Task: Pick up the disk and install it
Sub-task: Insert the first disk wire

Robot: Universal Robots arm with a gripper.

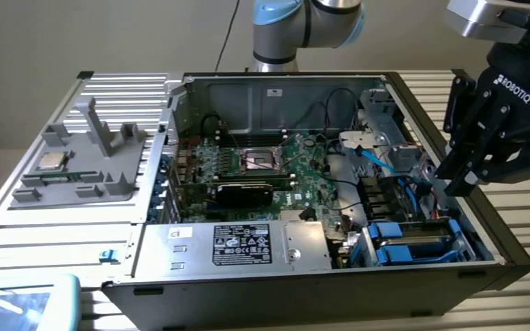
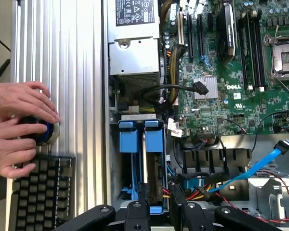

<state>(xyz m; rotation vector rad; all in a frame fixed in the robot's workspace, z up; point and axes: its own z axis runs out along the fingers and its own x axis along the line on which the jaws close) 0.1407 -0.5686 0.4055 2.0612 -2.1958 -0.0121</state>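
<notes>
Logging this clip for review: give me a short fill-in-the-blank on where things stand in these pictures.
1. The gripper hangs over the open computer ____.
2. The disk sits in a bay inside the case, framed by a ____ carrier.
3. In the wrist view, a person's hands rest just above a ____.
4. The processor socket on the motherboard is ____.

Missing words: case; blue; keyboard; empty

Tool (image 2: 156, 211) fingertips – in view.
</notes>
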